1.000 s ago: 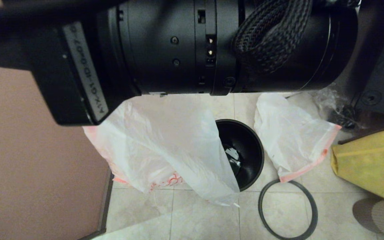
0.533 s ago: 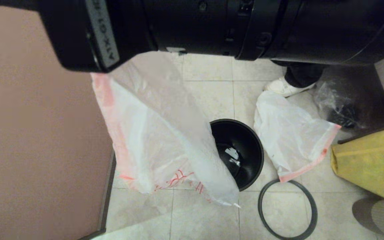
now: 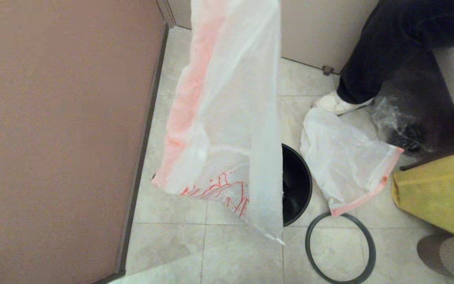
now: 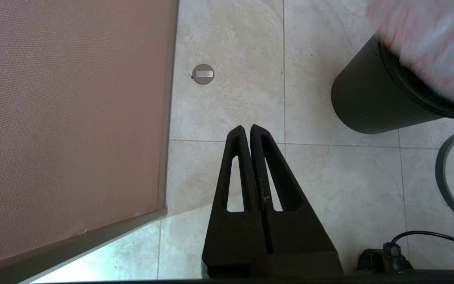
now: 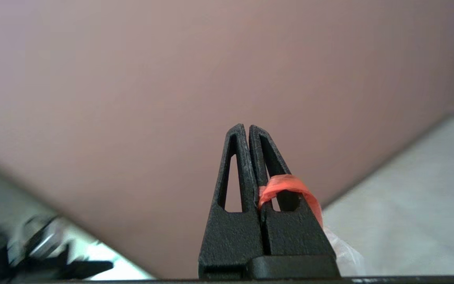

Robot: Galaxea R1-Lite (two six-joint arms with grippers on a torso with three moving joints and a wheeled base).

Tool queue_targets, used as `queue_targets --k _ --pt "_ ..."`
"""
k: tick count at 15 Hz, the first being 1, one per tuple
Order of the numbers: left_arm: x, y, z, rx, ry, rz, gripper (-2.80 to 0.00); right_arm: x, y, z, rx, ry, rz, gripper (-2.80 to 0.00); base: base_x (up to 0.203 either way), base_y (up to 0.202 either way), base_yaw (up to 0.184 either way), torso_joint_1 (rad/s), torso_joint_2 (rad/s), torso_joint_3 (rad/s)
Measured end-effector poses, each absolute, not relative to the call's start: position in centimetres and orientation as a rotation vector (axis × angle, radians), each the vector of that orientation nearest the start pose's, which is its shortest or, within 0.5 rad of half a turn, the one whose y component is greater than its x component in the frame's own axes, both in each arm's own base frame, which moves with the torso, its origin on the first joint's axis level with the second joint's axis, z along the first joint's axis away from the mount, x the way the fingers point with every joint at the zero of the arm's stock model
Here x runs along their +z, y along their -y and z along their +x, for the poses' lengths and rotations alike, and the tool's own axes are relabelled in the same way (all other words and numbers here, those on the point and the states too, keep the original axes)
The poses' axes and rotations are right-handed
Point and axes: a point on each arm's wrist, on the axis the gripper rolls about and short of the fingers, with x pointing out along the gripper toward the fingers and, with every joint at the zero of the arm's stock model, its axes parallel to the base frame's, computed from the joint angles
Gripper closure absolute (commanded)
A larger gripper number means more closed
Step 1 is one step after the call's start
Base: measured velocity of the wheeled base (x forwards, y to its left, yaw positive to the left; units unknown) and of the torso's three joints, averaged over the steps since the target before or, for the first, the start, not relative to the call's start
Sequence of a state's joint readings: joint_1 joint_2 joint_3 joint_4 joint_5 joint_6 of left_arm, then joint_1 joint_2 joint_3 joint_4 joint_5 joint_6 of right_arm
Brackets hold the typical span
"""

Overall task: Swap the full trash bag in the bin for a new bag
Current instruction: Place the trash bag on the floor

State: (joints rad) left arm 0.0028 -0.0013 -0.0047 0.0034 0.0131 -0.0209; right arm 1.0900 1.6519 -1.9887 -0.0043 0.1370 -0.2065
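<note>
Pale marbled floor tiles [image 3: 242, 252] run between a brown partition wall [image 3: 53, 138] and a beige wall behind. The bin [image 3: 296, 185] stands on the tiles, its grey rim ring [image 3: 341, 248] lying flat just beside it. The right gripper [image 5: 247, 128] is raised out of the head view, jaws pressed together on the orange-red drawstring [image 5: 286, 184] of the new bag [image 3: 227, 118] — the bag hangs below it, draping in front of the bin's left side. Red printed characters mark the bag's lower part, unreadable. The left gripper [image 4: 247, 128] hangs idle over the tiles, fingers closed on nothing. A second white bag [image 3: 341, 161] lies flat to the right of the bin, near a yellow bag [image 3: 440, 193].
</note>
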Motion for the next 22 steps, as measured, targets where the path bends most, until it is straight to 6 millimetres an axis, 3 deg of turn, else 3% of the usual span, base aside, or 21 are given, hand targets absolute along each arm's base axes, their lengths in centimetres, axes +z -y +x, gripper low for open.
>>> queue_targets --k 5,10,13,16,19,22 --pt "7.6 0.0 -2.3 0.016 0.003 -0.021 0.00 49.0 -17.1 9.0 0.989 0.514 0.010 0.00 0.000 0.000 0.000 0.000 0.00 0.000" --pt "7.6 0.0 -2.3 0.016 0.003 -0.021 0.00 49.5 -12.8 7.2 0.764 0.423 0.018 0.00 0.000 0.000 0.000 0.000 0.00 0.000" --pt "7.6 0.0 -2.3 0.016 0.003 -0.021 0.00 48.9 -10.4 6.3 0.595 0.310 -0.017 0.00 0.000 0.000 0.000 0.000 0.00 0.000" --pt "7.6 0.0 -2.3 0.016 0.002 -0.021 0.00 48.0 -7.7 6.5 0.421 0.213 -0.050 0.00 0.000 0.000 0.000 0.000 0.00 0.000" --pt "7.6 0.0 -2.3 0.016 0.003 -0.021 0.00 46.0 -3.8 5.0 0.265 0.052 -0.023 0.00 0.000 0.000 0.000 0.000 0.00 0.000" --pt "7.6 0.0 -2.3 0.016 0.003 -0.021 0.00 42.6 -1.5 3.9 0.079 -0.134 -0.078 0.00 0.000 0.000 0.000 0.000 0.00 0.000"
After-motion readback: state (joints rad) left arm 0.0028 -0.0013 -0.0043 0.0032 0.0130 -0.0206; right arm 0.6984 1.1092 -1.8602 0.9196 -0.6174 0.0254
